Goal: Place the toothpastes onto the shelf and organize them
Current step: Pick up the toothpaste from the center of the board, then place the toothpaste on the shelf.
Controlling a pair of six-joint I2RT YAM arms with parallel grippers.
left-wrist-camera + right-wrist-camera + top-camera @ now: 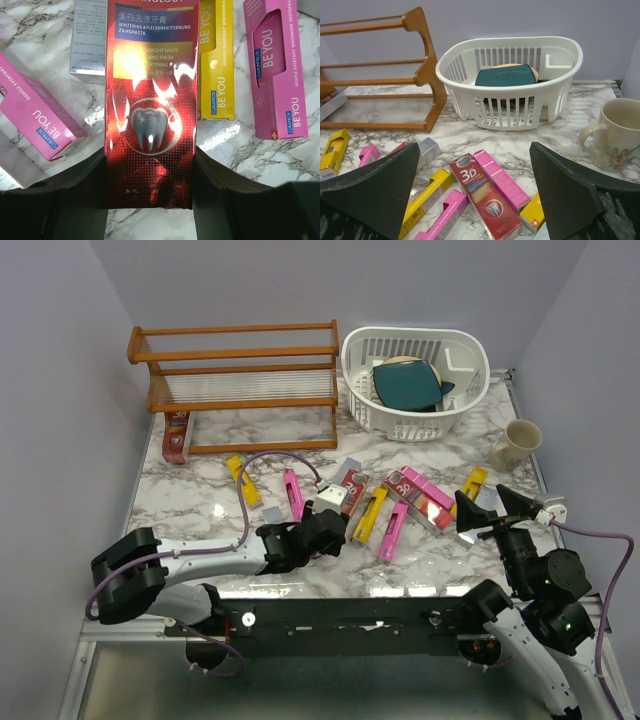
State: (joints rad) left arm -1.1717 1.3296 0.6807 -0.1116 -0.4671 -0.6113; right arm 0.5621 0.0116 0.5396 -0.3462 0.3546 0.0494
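Left end effector (149, 150) low over the marble surface (250, 165), jaws about half open astride the near end of the tooth-print red carton (150, 75). Its fingers (220, 200) stand at the carton's two long sides, and they grip it. Just right of this end effector lies a yellow carton (216, 65), with a pink carton (277, 75) beyond it. To its left lies a slanted pink carton (35, 120), and ahead and left a silver carton (89, 45) lies just beside the red one. Right end effector (475, 150) above the surface, jaws spread wide, nothing between them. Below and just ahead of it lies a red 3D carton (482, 197) with a long pink carton (501, 180) along its right side. More yellow, pink and silver cartons are scattered to its left. Farther ahead stands a white slotted basket (510, 112) holding a teal object (506, 75). Ahead and right of the end effector is a mug (617, 135). Ahead and left is the orange-brown wooden shelf (422, 60), well apart from both end effectors. In the top view a further red carton (177, 435) lies at the shelf's left end, and it cannot be told whether this carton rests on the lower tier or on the surface.
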